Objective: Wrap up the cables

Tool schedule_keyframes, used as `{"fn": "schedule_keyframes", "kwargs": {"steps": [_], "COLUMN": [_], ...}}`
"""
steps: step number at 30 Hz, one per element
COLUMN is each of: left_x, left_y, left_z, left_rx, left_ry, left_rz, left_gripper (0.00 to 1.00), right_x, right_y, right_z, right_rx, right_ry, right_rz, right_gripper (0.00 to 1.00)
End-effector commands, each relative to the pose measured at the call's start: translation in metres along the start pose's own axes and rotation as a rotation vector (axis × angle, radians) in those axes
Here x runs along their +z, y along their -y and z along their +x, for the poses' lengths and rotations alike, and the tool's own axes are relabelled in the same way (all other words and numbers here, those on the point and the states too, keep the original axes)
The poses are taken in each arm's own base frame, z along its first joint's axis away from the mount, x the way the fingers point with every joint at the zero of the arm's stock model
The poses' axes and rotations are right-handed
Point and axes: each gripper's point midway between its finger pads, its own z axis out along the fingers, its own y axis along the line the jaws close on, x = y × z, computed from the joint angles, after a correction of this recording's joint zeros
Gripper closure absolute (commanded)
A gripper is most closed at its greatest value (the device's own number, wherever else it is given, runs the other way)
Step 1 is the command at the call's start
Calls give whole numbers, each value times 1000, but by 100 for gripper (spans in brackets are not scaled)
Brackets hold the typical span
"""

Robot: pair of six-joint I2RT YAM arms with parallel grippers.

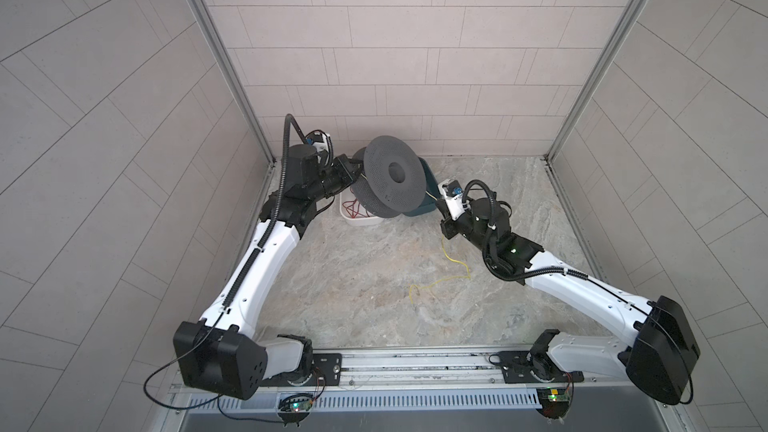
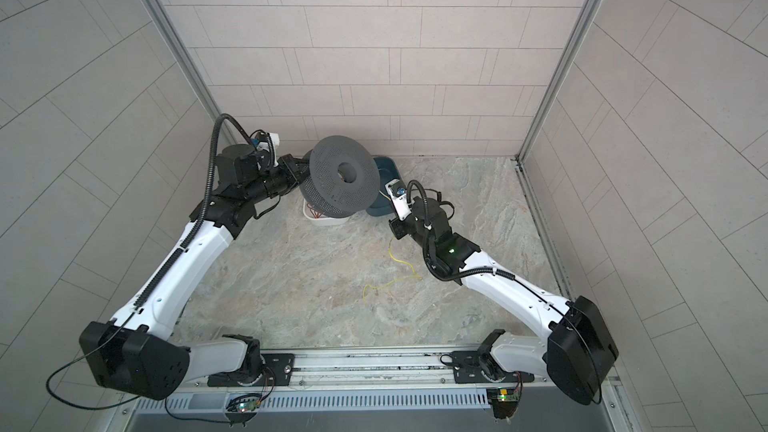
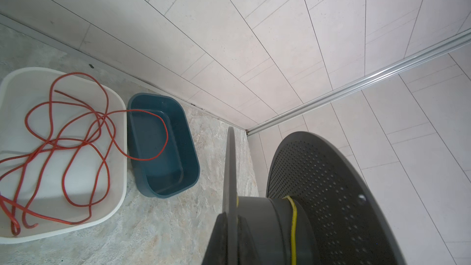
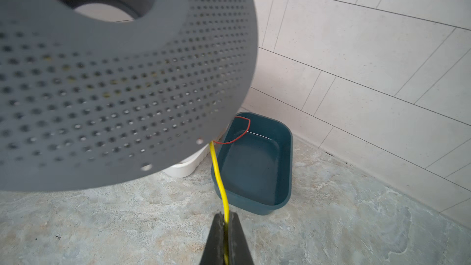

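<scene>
Left tool (image 3: 230, 219) clamps the perforated spool (image 1: 390, 182) by its thin rim over the white and teal tubs; right tool (image 4: 225, 219) pinches thin yellow cable (image 4: 218, 174).

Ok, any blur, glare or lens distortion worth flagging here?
Right wrist view: the spool, close to the lens, is soft, holes smeared; the yellow cable is sharp. Left wrist view: mostly crisp, evenly lit. Both top views: tile lines on the side walls bow; no glare.
</scene>
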Motion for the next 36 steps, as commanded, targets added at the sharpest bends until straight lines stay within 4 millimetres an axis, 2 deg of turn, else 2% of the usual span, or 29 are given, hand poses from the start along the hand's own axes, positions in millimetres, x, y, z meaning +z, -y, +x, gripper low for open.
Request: {"fn": "schedule_keyframes", "kwargs": {"steps": [1, 7, 15, 20, 24, 29, 36], "left_x": [-30, -34, -32, -31, -27, -25, -24], "left_y": [32, 27, 28, 34, 37, 34, 31], "left_z": [-55, -57, -42, -31, -20, -10, -4], "left_rx": [56, 82, 185, 258, 321, 383, 420], "left_ry": [282, 356, 400, 419, 406, 395, 389], "left_rz": [21, -52, -169, -219, -247, -281, -298], "left_gripper": [100, 100, 100, 100, 100, 100, 100], "right_x": [1, 6, 16, 19, 19, 13, 9], "right_y": [-13, -52, -105, -125, -132, -129, -122], "right_z": [3, -12, -38, -61, -84, -111, -120], "right_rx": [-44, -77, -102, -101, -86, -67, -49], "right_ry": [-16, 24, 73, 113, 160, 225, 269], "right_rz": [4, -45, -129, -158, -165, -156, -124], "right_gripper": [100, 100, 100, 100, 100, 100, 100]}}
